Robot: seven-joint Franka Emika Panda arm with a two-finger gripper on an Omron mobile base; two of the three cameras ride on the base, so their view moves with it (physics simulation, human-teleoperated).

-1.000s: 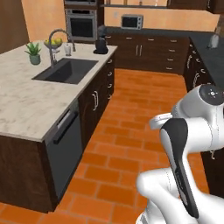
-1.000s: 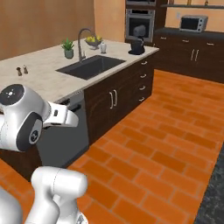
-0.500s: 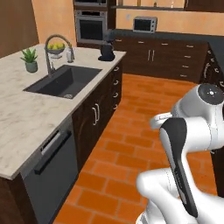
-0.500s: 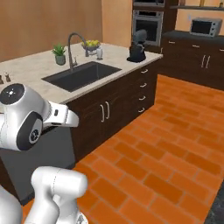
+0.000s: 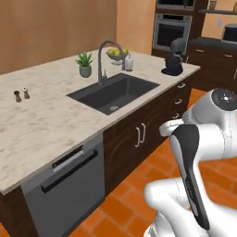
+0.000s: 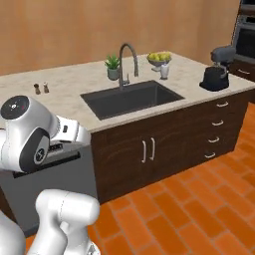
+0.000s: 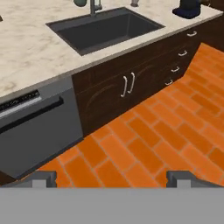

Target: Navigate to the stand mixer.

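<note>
The stand mixer [image 5: 173,58] is dark grey-black, with a rounded head over a dark bowl. It stands at the far right corner of the marble island counter [image 5: 41,121], beyond the sink. It also appears at the right end of the counter in the right base view, stand mixer [image 6: 217,69], and cut off at the top right of the hand view, stand mixer [image 7: 188,7]. My gripper [image 7: 111,179] is open, fingertips [image 7: 42,177] wide apart over the brick floor, nothing between them, well short of the island.
A dark sink [image 5: 115,91] with a curved faucet [image 5: 104,59] sits mid-counter. Around it are a potted plant [image 5: 84,64], a white soap bottle [image 5: 128,62], a fruit bowl [image 6: 159,58] and two shakers [image 5: 21,95]. Dishwasher [image 7: 35,127] and drawers face the orange brick floor [image 7: 166,131]. A wall oven [image 5: 171,30] stands behind.
The whole picture has shifted: the base has driven closer and turned towards the island, so the sink and mixer look larger and nearer. The arm keeps its folded pose.
</note>
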